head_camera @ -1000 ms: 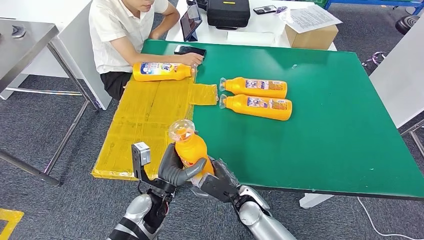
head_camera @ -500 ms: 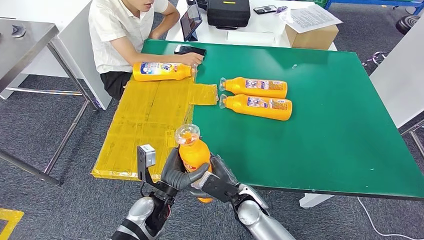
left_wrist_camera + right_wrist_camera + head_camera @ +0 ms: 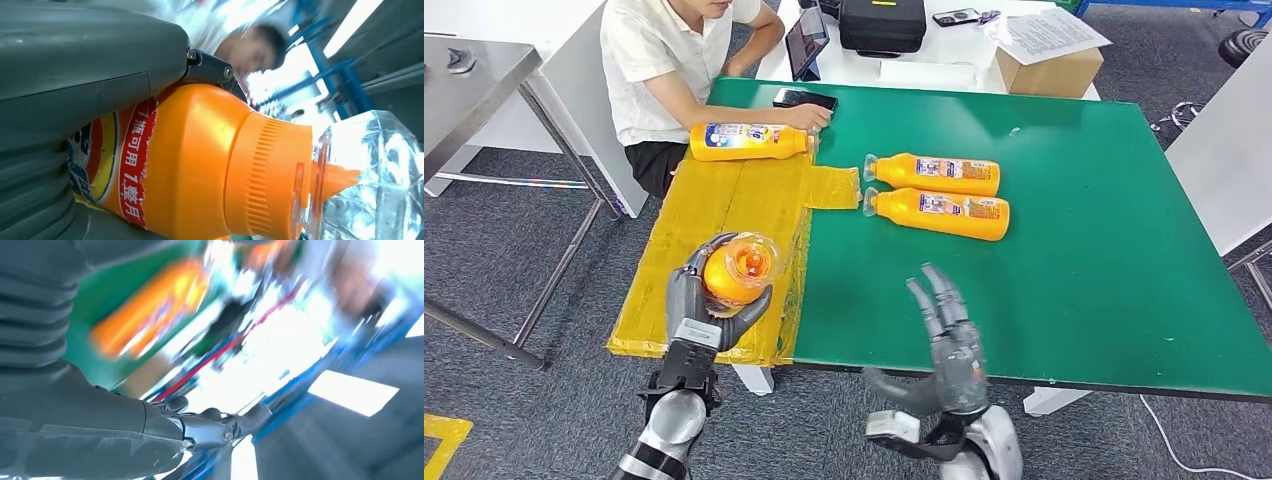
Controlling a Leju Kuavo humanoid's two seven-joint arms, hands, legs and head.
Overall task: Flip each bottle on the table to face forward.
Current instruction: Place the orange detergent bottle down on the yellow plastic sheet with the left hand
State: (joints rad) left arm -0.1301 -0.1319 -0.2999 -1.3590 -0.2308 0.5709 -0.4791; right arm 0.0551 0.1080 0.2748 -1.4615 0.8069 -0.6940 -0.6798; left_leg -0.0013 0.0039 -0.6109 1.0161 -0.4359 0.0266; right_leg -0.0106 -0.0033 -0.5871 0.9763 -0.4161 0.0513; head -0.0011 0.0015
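My left hand [image 3: 707, 300] grips an orange bottle [image 3: 737, 270] with a clear cap, raised above the yellow mat [image 3: 714, 235] near the table's front left, its cap end pointing up at the head camera. In the left wrist view the orange bottle [image 3: 200, 160] and its red label sit right against my left hand [image 3: 75, 75]. My right hand [image 3: 944, 340] is raised over the table's front edge, fingers spread, holding nothing; its fingers [image 3: 215, 427] show in the blurred right wrist view. Two orange bottles [image 3: 936, 174] [image 3: 939, 212] lie side by side mid-table. A third bottle [image 3: 749, 142] lies at the mat's far end.
A person in a white shirt [image 3: 664, 60] sits at the far left corner, one hand by the third bottle. A phone [image 3: 804, 100], a tablet [image 3: 807, 42], a black case [image 3: 882, 24] and a cardboard box [image 3: 1049, 60] lie beyond. The green table [image 3: 1084, 250] spreads out to the right.
My right hand let go of the bottle and swung right, its fingers opening. My left hand carried the bottle left over the mat and tilted its cap up toward the camera.
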